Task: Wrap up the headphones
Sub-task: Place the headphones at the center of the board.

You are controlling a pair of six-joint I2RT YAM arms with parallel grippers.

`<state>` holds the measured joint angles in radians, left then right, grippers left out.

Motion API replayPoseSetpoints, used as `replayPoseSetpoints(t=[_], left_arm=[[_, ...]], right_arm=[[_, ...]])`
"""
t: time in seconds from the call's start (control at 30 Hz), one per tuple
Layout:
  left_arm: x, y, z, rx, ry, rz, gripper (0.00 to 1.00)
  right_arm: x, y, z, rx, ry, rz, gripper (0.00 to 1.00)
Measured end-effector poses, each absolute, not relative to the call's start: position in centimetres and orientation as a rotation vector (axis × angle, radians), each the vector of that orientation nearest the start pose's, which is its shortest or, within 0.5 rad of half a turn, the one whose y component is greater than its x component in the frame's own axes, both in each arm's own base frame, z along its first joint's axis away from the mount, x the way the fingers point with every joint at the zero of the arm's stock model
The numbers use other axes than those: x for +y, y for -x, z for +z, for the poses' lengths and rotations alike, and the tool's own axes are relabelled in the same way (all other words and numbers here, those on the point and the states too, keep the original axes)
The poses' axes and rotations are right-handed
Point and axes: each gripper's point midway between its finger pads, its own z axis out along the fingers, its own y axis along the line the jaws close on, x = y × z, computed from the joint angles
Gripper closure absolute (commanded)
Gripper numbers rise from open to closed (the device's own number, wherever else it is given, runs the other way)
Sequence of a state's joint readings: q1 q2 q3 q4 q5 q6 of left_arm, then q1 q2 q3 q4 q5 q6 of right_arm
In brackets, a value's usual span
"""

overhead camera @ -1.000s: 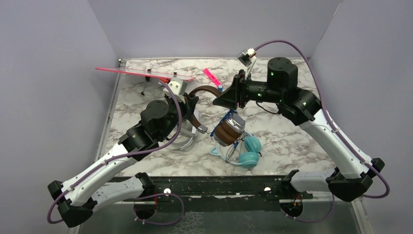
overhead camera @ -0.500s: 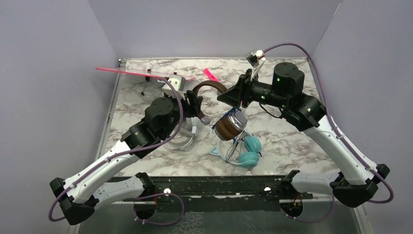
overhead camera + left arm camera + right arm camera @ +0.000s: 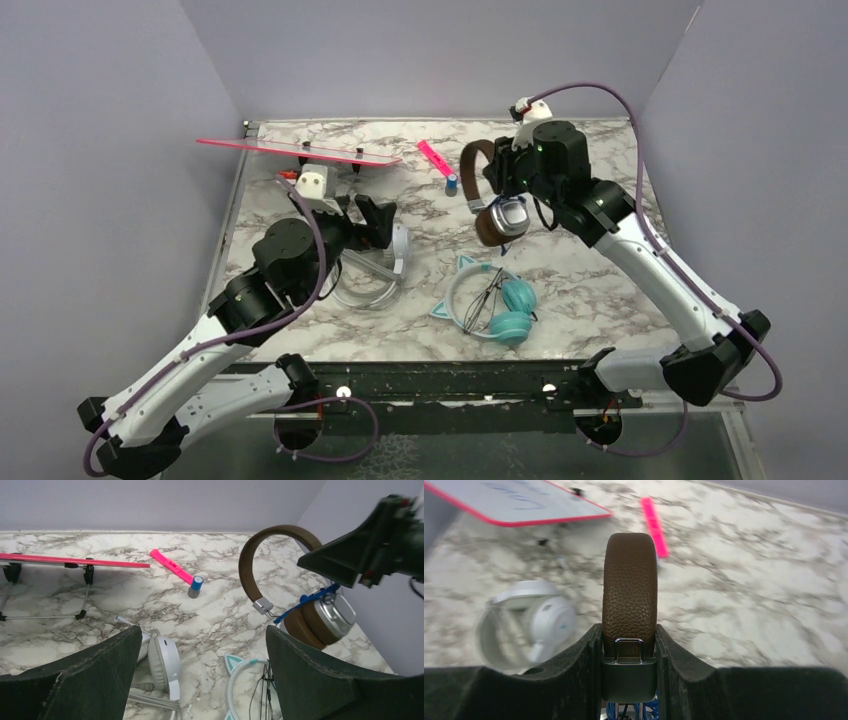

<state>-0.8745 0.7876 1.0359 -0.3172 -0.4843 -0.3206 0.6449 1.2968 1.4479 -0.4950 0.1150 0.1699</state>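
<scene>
The brown headphones (image 3: 497, 218) hang in the air above the back right of the table, blue cord wound at the cups. My right gripper (image 3: 507, 178) is shut on their leather headband (image 3: 630, 590) just above the black slider. My left gripper (image 3: 370, 215) stands wide open with nothing between its fingers, over the white-grey headphones (image 3: 378, 268), which lie on the marble with their cord loose. In the left wrist view the white cup (image 3: 162, 662) is below the open gripper (image 3: 202, 675). The teal cat-ear headphones (image 3: 495, 305) lie near the front middle, thin cord tangled across them.
A pink board on a small stand (image 3: 300, 152) sits at the back left. A pink strip lies at the back middle, a small blue-grey cylinder standing by its end. Purple walls close in the table on three sides; the arm bases line the near edge.
My left gripper opened and drew back to the left. The right arm swung the brown headphones toward the back right.
</scene>
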Motion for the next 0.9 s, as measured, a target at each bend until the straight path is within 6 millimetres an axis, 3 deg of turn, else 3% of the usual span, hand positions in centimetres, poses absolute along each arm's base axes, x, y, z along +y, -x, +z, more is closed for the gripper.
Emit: replayPoseSetpoints(t=[0.23,0.37,0.47,0.6,0.9], left_arm=[[-15.8,-22.2,37.2,1.613,-0.066,-0.554,0.08],[-15.2,-21.4,37.3,1.601,-0.061,-0.579,0.08],[-14.6,-20.8,37.0,1.601,-0.063,-0.589,0.08],[-13.6,-19.9,37.4,1.583,-0.052,-0.603,0.08],[-12.0,-18.5,37.5,1.572,-0.034,-0.621,0.08]], right_arm=[[12.9,-40.0,25.5,2.073,0.224,-0.068,1.0],[7.0,-42.0,21.9,2.121,0.198,-0.359,1.0],[3.5,-42.9,20.5,2.11,0.208,-0.566,1.0],[0.7,-43.6,19.5,2.051,0.271,-0.811,1.0],[-0.9,-45.9,14.4,2.03,0.386,-1.091,1.0]])
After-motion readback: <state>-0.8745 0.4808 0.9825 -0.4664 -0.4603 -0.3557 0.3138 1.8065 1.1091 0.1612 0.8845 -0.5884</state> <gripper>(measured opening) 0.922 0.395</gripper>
